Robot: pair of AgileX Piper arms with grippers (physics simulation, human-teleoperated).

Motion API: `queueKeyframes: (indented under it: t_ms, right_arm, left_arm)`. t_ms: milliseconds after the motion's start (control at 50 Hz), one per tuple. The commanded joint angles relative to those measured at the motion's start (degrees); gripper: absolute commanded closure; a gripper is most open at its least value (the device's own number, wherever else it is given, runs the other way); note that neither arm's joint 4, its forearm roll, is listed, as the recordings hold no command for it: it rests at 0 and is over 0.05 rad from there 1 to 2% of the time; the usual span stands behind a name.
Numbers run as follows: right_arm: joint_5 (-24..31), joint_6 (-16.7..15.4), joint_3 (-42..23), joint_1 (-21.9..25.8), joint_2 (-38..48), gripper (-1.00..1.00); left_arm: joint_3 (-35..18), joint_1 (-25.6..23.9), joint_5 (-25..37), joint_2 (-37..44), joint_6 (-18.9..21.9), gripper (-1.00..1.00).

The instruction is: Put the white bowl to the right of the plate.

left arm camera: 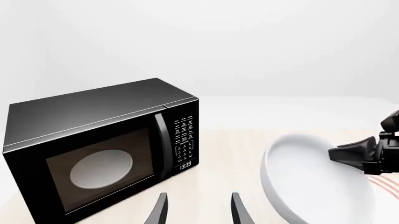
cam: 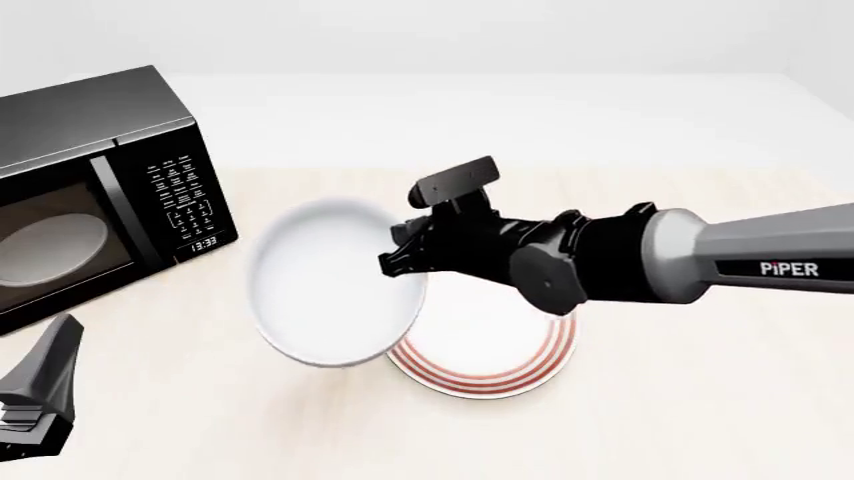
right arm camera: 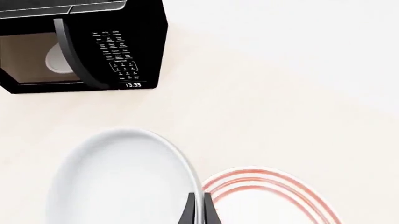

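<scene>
The white bowl [cam: 327, 285] [left arm camera: 305, 177] [right arm camera: 118, 182] is deep and plain, and it hangs tilted just left of the plate, covering the plate's left edge in the front view. My right gripper [cam: 400, 262] [right arm camera: 199, 207] [left arm camera: 349, 154] is shut on the bowl's right rim, one finger inside and one outside. The plate [cam: 487, 360] [right arm camera: 268, 196] [left arm camera: 383, 184] lies flat on the table with red rings around its rim, partly under my right arm. My left gripper [cam: 54, 360] [left arm camera: 198, 203] stands open and holds nothing at the table's near left, well away from both.
A black microwave [cam: 94, 190] [left arm camera: 100, 149] [right arm camera: 81, 42] stands at the far left with its door shut and a pale turntable behind the glass. Bare light wooden table [cam: 721, 390] stretches to the right of the plate.
</scene>
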Motion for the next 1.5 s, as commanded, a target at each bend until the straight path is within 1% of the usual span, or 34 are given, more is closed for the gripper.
queueKeyframes:
  t_ms: [20, 220, 540, 560, 640, 680, 760, 780, 860, 900, 1000, 1020, 1040, 1060, 1140, 1160, 1180, 1200, 1320, 1500]
  right_arm:
    - [-3.0, 0.2, 7.5, -5.3, -7.2, 1.00]
    - [-3.9, -0.7, 13.5, -10.5, -12.9, 1.00]
    - [-3.2, -2.1, 18.4, -17.3, -19.1, 1.00]
    - [-3.4, -1.9, 19.0, -18.5, -19.8, 1.00]
    - [-3.8, -1.6, 20.3, -20.2, -20.7, 1.00]
    - [-3.6, -1.5, 21.6, -22.1, -22.2, 1.00]
    - [-3.2, -1.3, 23.0, -24.3, -24.2, 1.00]
    - [-3.0, -1.8, 23.3, -25.1, -24.6, 1.00]
    - [-3.4, -1.4, 24.3, -27.2, -25.5, 1.00]
    - [-3.5, -1.3, 25.0, -29.2, -26.5, 1.00]
    - [-3.5, -1.4, 26.1, -32.1, -27.8, 1.00]
    - [-3.6, -1.4, 26.7, -33.6, -28.4, 1.00]
    - [-3.6, -1.8, 26.9, -34.0, -28.6, 1.00]
    - [-3.8, -1.3, 27.3, -34.4, -28.7, 1.00]
    - [-4.5, -1.4, 28.2, -36.5, -28.9, 1.00]
    - [-4.4, -1.6, 28.5, -37.8, -29.3, 1.00]
    - [-4.4, -1.6, 28.5, -37.8, -29.4, 1.00]
    - [-4.1, -2.3, 28.6, -38.9, -29.5, 1.00]
    - [-3.4, -4.1, 28.8, -40.7, -29.4, 1.00]
    - [-3.4, -5.0, 30.1, -44.1, -30.2, 1.00]
  left_arm:
    - [0.0, 0.0, 0.0, 0.0, 0.0, -1.00]
    - [0.0, 0.0, 0.0, 0.0, 0.0, -1.00]
    - [0.0, 0.0, 0.0, 0.0, 0.0, -1.00]
    - [0.0, 0.0, 0.0, 0.0, 0.0, -1.00]
    - [0.0, 0.0, 0.0, 0.0, 0.0, -1.00]
    - [0.0, 0.0, 0.0, 0.0, 0.0, -1.00]
    - [0.0, 0.0, 0.0, 0.0, 0.0, -1.00]
    - [0.0, 0.0, 0.0, 0.0, 0.0, -1.00]
    - [0.0, 0.0, 0.0, 0.0, 0.0, -1.00]
    - [0.0, 0.0, 0.0, 0.0, 0.0, -1.00]
    - [0.0, 0.0, 0.0, 0.0, 0.0, -1.00]
    - [0.0, 0.0, 0.0, 0.0, 0.0, -1.00]
    - [0.0, 0.0, 0.0, 0.0, 0.0, -1.00]
    - [0.0, 0.0, 0.0, 0.0, 0.0, -1.00]
    - [0.0, 0.0, 0.0, 0.0, 0.0, -1.00]
    - [0.0, 0.0, 0.0, 0.0, 0.0, -1.00]
    - [0.0, 0.0, 0.0, 0.0, 0.0, -1.00]
    - [0.0, 0.0, 0.0, 0.0, 0.0, -1.00]
    - [0.0, 0.0, 0.0, 0.0, 0.0, -1.00]
    - [0.0, 0.0, 0.0, 0.0, 0.0, -1.00]
